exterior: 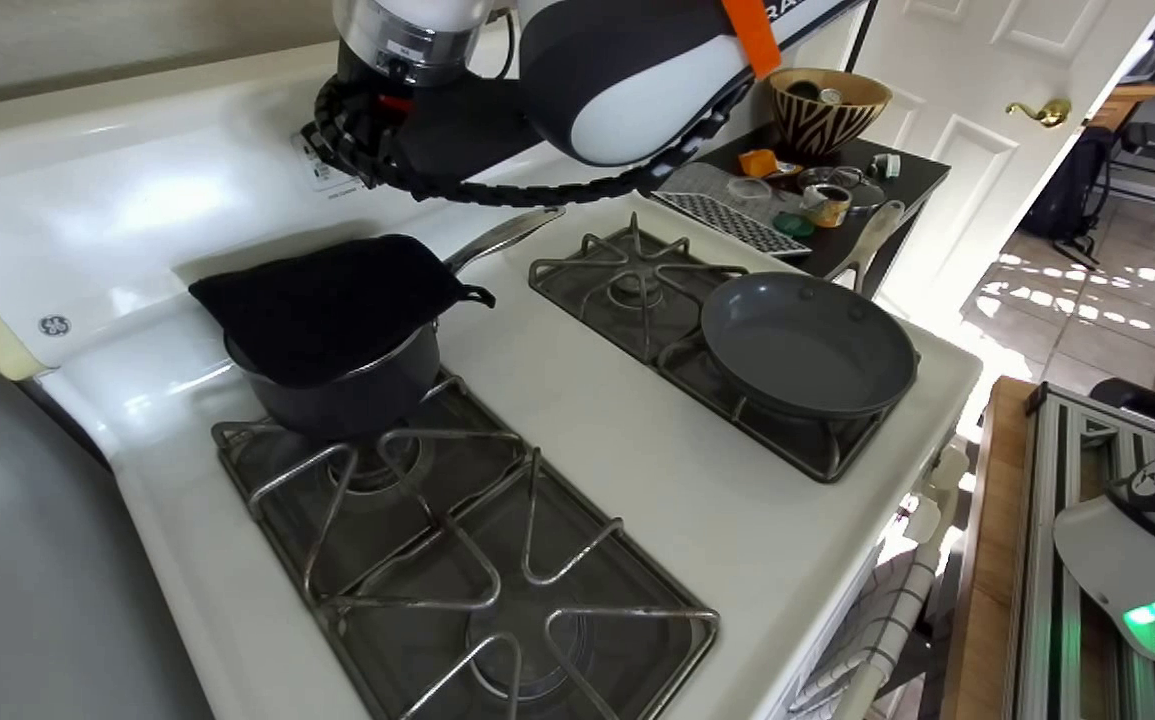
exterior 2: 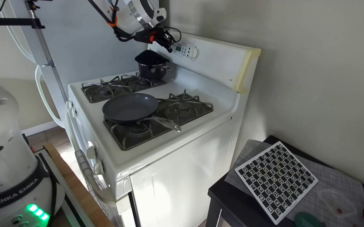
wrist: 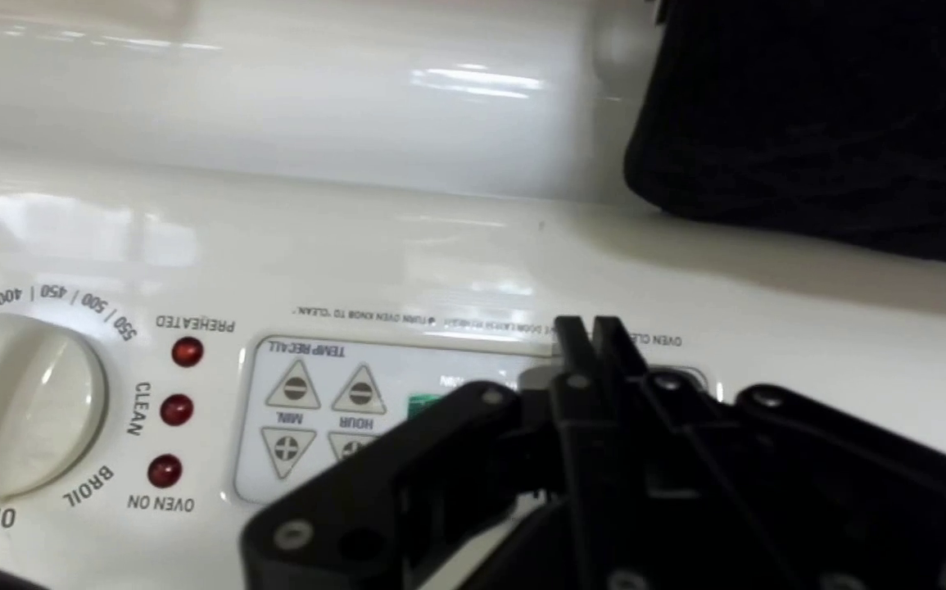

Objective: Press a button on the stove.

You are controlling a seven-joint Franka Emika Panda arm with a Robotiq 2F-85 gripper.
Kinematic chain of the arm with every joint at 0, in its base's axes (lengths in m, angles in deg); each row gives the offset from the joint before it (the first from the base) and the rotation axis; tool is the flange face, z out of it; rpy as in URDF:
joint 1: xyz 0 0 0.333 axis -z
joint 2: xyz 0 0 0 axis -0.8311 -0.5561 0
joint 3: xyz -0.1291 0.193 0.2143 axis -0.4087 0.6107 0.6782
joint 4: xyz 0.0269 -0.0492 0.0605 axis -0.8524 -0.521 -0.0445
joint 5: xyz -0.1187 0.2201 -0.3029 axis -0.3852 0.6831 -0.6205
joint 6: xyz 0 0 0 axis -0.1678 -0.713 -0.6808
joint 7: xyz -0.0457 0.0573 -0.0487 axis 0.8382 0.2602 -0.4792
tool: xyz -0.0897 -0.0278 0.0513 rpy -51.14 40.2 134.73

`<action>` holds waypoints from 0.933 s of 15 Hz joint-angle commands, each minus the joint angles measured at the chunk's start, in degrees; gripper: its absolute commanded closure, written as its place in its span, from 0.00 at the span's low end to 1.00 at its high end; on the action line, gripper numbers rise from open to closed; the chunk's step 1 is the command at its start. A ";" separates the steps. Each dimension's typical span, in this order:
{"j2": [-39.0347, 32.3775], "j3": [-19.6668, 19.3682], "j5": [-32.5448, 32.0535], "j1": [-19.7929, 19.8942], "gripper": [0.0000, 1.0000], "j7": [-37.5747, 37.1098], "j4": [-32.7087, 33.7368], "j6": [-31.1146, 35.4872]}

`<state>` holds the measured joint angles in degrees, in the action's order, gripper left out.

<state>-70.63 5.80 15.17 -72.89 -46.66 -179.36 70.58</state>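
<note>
the black gripper (wrist: 589, 321) sticks up from the bottom, its two fingers (wrist: 571, 344) close together. they cover part of the button pad (wrist: 407, 373) on the white stove (wrist: 407, 238); i cannot tell if they touch it. four triangle buttons (wrist: 294, 389) show, two with a minus and two with a plus, near a bit of green screen (wrist: 421, 405). to the left are three red lights (wrist: 176, 410), then a big white knob (wrist: 26, 410). the words (wrist: 194, 324) are upside down. a black cloth (wrist: 817, 123) fills the top right corner.
</note>
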 commanded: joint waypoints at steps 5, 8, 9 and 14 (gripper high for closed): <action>-1.62 -2.87 -0.46 -2.45 1.00 0.14 1.94 0.68; -1.75 -3.24 -0.51 -2.70 1.00 0.08 2.09 0.91; -1.82 -3.29 -0.49 -2.73 1.00 0.17 2.19 0.96; -2.31 -3.73 -0.78 -3.10 1.00 0.30 2.96 1.29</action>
<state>-71.70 3.25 15.16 -75.04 -46.49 -177.63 70.58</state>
